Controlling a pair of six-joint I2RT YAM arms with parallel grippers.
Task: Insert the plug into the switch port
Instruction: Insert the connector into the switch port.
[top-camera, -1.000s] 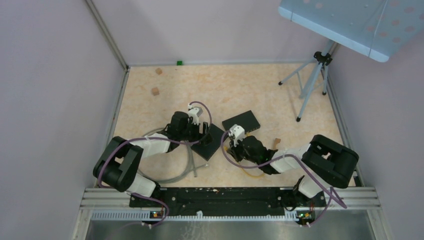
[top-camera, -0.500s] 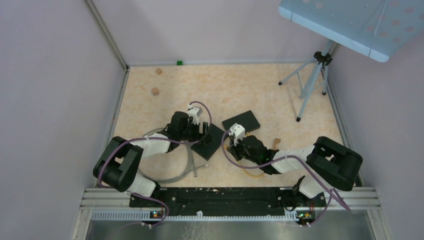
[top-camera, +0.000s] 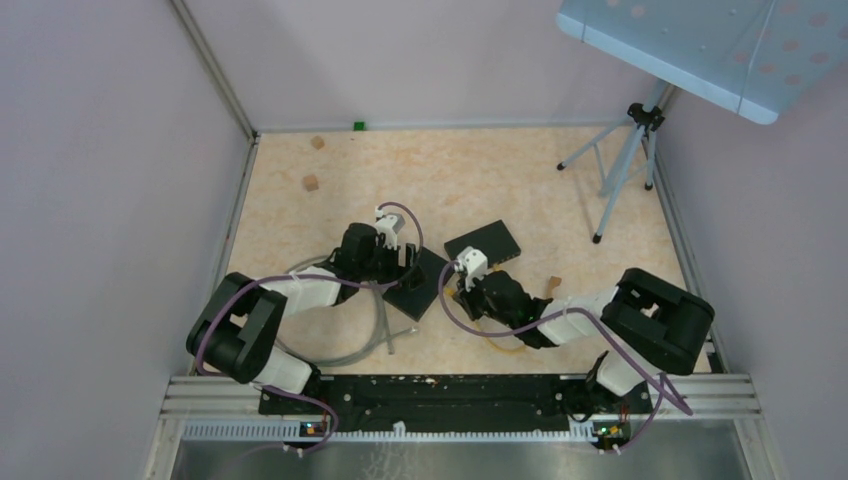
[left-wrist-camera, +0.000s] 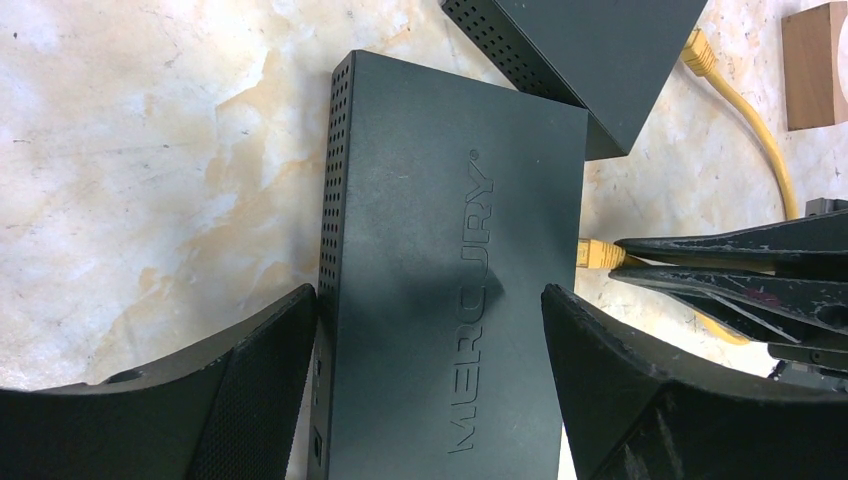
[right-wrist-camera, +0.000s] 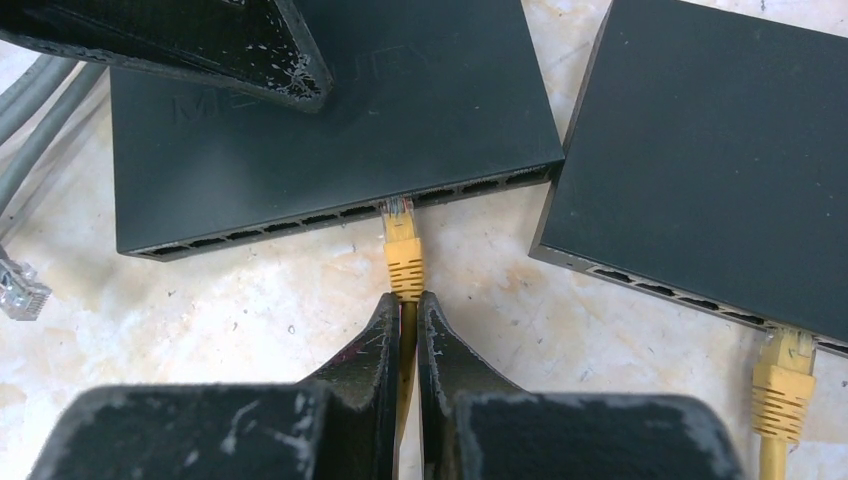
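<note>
Right pincer (right-wrist-camera: 404, 318) clenched on the yellow cable just behind the plug (right-wrist-camera: 401, 240), nudged slightly forward since a second ago. Plug tip now at the switch (right-wrist-camera: 330, 110) port mouth directly ahead, not seated. Left pincer (left-wrist-camera: 430, 340) spread astride the switch, steadying it.

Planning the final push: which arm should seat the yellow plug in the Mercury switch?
Right. The right gripper is shut on the cable just behind the yellow plug, whose tip is at a port. The left gripper straddles the Mercury switch, bracing it.
</note>
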